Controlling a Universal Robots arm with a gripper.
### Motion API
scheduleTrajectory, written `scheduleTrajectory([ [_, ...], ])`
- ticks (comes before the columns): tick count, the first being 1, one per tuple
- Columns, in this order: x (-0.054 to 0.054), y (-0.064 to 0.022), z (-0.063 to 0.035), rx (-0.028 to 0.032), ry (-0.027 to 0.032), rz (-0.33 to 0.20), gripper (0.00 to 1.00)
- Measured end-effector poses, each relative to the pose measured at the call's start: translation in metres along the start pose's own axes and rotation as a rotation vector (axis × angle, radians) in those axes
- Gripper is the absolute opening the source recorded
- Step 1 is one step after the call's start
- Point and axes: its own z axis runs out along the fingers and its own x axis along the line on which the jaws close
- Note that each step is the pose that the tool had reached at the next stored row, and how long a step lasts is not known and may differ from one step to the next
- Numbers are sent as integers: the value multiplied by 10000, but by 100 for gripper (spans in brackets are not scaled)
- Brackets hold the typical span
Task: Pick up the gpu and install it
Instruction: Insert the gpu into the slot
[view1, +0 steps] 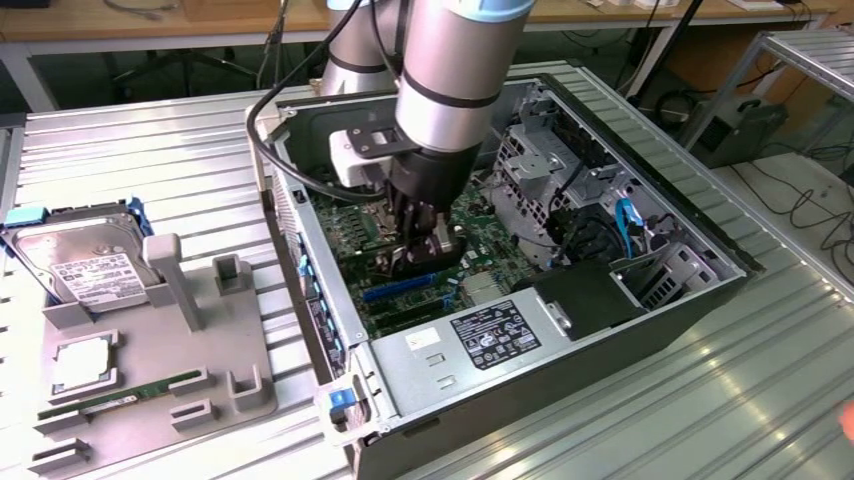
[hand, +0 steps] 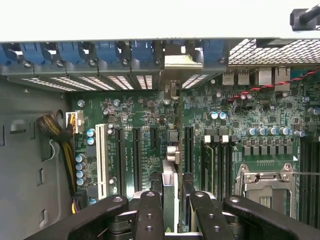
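GPU held over its slot
Our claw (hand: 171, 207) grips the thin black rectangular circuit card (hand: 170, 192) edge-on, its long axis along the motherboard slots (hand: 189, 145) below.

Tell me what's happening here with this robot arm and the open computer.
A single robot arm has reached down into an open computer case lying on its side on a metal table. Its gripper holds the gpu edge-on between its fingers, right above the expansion slots on the green motherboard, with the card's metal bracket toward the rear slot openings. Whether the card is fully seated cannot be told. Beside the case, a grey holder carries a hard drive and a memory stick.
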Motion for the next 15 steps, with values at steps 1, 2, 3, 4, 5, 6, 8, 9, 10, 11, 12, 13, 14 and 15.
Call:
scheduleTrajectory([
  [1, 0, 2, 4, 0, 0, -1, 26],
  [2, 0, 2, 8, 1, -1, -2, 26],
  [3, 0, 1, 12, 1, -1, -2, 26],
  [4, 0, 2, 16, 1, -1, -2, 26],
  [5, 0, 2, 24, 1, -2, -1, 26],
  [6, 0, 1, 31, 1, -1, -1, 26],
  [8, 1, 1, 45, 1, -1, -2, 26],
  [9, 1, 1, 55, 0, -1, -2, 26],
  [10, 1, 0, 64, 0, 0, -2, 26],
  [11, 2, 0, 74, 1, -1, -1, 26],
  [12, 2, 0, 81, 1, -1, -2, 26],
  [13, 2, 0, 88, 0, -1, -2, 26],
  [14, 2, 0, 95, 1, -1, -2, 26],
  [15, 2, 0, 100, 1, -1, -3, 26],
])
